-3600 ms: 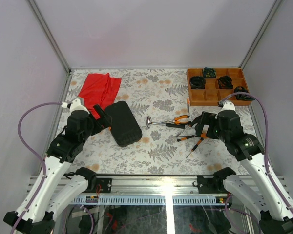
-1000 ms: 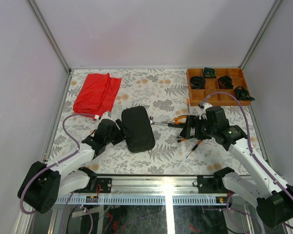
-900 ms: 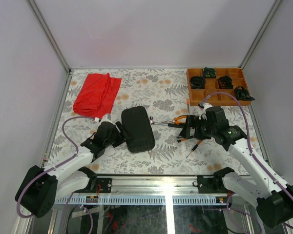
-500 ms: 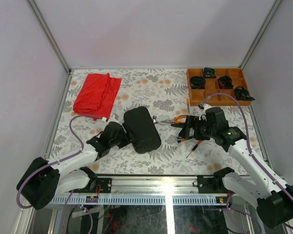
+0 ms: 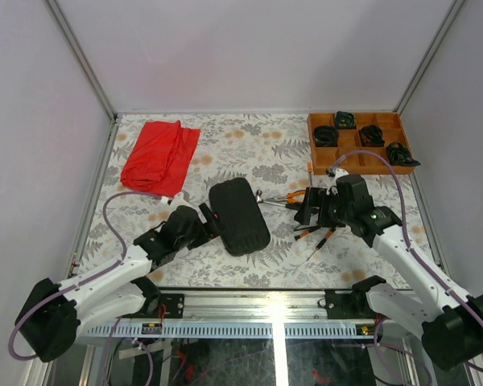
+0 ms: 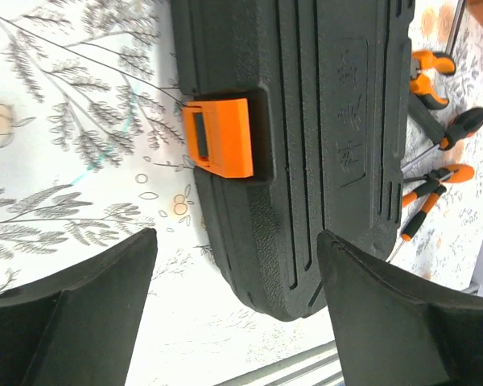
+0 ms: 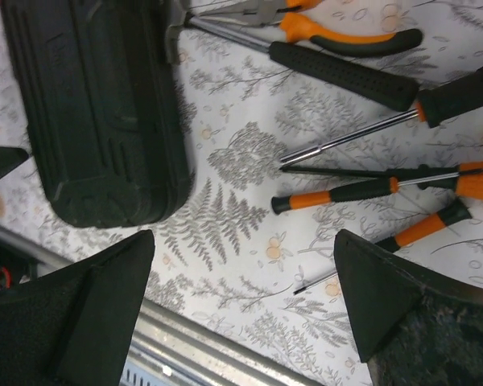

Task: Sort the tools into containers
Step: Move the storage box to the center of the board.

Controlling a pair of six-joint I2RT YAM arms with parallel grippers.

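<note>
The black tool case (image 5: 238, 215) lies shut on the table, its orange latch (image 6: 219, 137) facing left. My left gripper (image 5: 210, 220) sits at the case's left side, open; in the left wrist view its jaws (image 6: 237, 233) stand wide around the case's near end. To the right lie the hammer (image 7: 338, 72), the orange-handled pliers (image 7: 338, 30) and several screwdrivers (image 7: 346, 190). My right gripper (image 5: 306, 207) hovers open over these tools, and in the right wrist view (image 7: 244, 233) a thin screwdriver tip shows between its fingers.
A red cloth (image 5: 159, 153) lies at the back left. An orange-brown wooden tray (image 5: 357, 160) holding black coiled bundles stands at the back right. A metal rail (image 5: 274, 307) runs along the near edge. The hammer head (image 5: 260, 195) lies close to the case.
The case has slid right and turned, ending close to the hammer head. My left arm followed it and its jaws have narrowed slightly. The right arm has moved down and to the left.
</note>
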